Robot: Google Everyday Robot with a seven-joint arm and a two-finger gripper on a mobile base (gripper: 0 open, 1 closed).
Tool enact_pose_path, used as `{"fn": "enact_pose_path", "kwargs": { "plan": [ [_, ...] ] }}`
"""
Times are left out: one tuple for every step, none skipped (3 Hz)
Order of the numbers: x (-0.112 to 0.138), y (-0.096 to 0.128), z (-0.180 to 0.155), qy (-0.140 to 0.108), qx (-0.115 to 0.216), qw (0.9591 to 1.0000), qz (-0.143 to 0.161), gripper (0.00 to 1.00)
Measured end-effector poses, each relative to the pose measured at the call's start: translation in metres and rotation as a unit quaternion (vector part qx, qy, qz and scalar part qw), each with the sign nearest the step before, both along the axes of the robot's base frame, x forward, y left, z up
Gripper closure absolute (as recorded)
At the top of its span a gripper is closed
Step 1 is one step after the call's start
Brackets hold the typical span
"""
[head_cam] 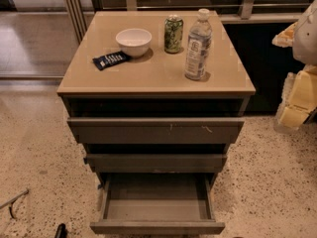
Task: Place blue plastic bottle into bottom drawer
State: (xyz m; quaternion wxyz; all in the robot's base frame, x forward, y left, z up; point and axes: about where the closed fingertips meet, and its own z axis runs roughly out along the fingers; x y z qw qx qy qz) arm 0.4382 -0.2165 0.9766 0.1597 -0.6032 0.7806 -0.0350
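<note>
Unreadably labelled, blue plastic bottle (198, 46) stands upright; tool (297, 102) at right edge.

Tan cabinet top (153, 76): smooth, semi-gloss.
Wide grey-brown bottom drawer (157, 227): matt, board-like. The upper front shows pale scuffs.
Tall clear bluish plastic bottle (198, 46): glossy, with a white cap.
Green patterned can (173, 33): slight sheen.
White round bowl (133, 41): smooth, glossy.
Speckled floor (39, 148): polished stone look.
Gripper (293, 108), at the right edge beside the cabinet: pale yellowish, matt.
</note>
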Motion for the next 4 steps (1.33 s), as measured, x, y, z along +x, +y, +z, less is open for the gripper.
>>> {"fn": "enact_pose_path", "kwargs": {
  "plan": [
    [0.000,0.000,0.000,0.000,0.000,1.0000,0.000,0.00],
    [0.017,0.004,0.001,-0.009,0.013,0.9999,-0.003,0.00],
    [0.053,0.015,0.007,-0.028,0.032,0.9991,0.000,0.00],
    [0.099,0.033,0.017,-0.052,0.051,0.9972,0.014,0.00]
  ]
}}
